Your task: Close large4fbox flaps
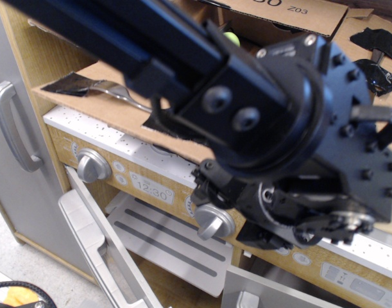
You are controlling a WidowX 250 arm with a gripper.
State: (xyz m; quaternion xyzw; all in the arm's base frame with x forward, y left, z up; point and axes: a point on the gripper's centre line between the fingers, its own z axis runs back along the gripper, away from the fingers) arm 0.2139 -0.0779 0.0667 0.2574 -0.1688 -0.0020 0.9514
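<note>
1. Starting at the left edge, a grey door handle (9, 125) runs down a grey panel beside a wooden toy stove.
2. Above the stove's speckled top, the near flap (112, 112) of the box (272, 16) sits raised off the surface, with a fork (115, 92) stuck to it by black tape (70, 82).
3. Below, a silver knob (93, 165), a clock display (151, 188) and a second knob (213, 221) line the front panel, with the oven door (102, 247) hanging open.
4. Filling the centre and right, the black arm (247, 115) blocks most of the box.
5. At lower right, the gripper (298, 218) is a dark tangle; I cannot tell how its jaws stand.
6. At top right, another flap (375, 58) carries black tape.
</note>
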